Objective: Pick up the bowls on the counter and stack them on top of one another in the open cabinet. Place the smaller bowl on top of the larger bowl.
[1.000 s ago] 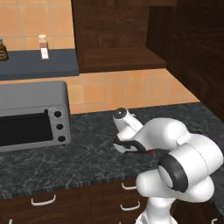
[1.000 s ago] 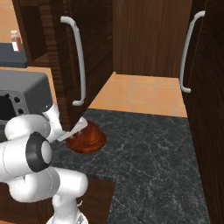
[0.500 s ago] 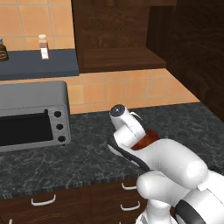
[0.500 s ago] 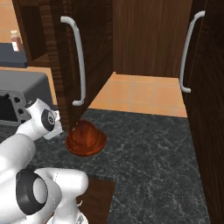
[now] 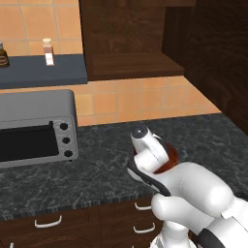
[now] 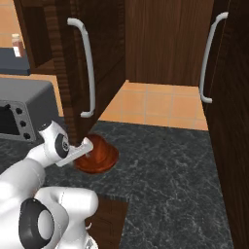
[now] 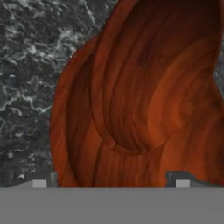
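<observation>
Hand: I see my hand point(image 7: 111, 181) spread wide, holding nothing, its fingertips point(image 7: 181, 179) low over the bowls.
Smaller bowl: the smaller bowl point(image 7: 162, 83) sits nested inside the larger bowl point(image 7: 78, 131).
Larger bowl: it rests on the counter point(image 6: 175, 165), below the open cabinet point(image 5: 131, 65).
Toaster oven: the toaster oven point(image 5: 36, 128) stands well to the left.

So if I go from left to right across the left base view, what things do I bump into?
Small dark jar on the blue shelf → little white-capped spice bottle → grey toaster oven → white robot hand with its gripper over the reddish-brown wooden bowls → dark wooden open cabinet.
</observation>
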Robot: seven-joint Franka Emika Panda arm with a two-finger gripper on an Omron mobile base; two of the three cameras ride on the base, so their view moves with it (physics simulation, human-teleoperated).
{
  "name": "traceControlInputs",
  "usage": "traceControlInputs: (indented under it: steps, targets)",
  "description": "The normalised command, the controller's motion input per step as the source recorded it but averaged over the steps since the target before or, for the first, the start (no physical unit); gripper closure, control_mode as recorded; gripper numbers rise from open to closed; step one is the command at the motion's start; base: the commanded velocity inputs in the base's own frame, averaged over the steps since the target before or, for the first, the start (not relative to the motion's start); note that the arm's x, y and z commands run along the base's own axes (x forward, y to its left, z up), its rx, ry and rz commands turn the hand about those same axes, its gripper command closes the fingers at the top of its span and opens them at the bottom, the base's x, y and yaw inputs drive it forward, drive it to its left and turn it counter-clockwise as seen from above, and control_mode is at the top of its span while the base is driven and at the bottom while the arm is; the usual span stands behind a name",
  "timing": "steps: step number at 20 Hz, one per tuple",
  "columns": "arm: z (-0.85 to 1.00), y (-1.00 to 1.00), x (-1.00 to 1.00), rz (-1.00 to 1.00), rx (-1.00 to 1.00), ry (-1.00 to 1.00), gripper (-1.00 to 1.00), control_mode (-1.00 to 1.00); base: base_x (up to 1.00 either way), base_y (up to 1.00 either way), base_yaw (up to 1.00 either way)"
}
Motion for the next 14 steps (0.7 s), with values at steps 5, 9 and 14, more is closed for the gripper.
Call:
traceControlInputs:
  steps: [5, 9, 14]
  targets:
    - [-0.37, -0.11, 0.00, 0.00, -0.03, 0.16, -1.00, -1.00, 0.00, 0.00, 0.00]
    - [0.02, -0.06, -0.07, 0.00, 0.00, 0.00, -1.00, -1.00, 0.00, 0.00, 0.00]
    - [-0.07, 0.00, -0.44, 0.00, -0.03, 0.09, -1.00, -1.00, 0.00, 0.00, 0.00]
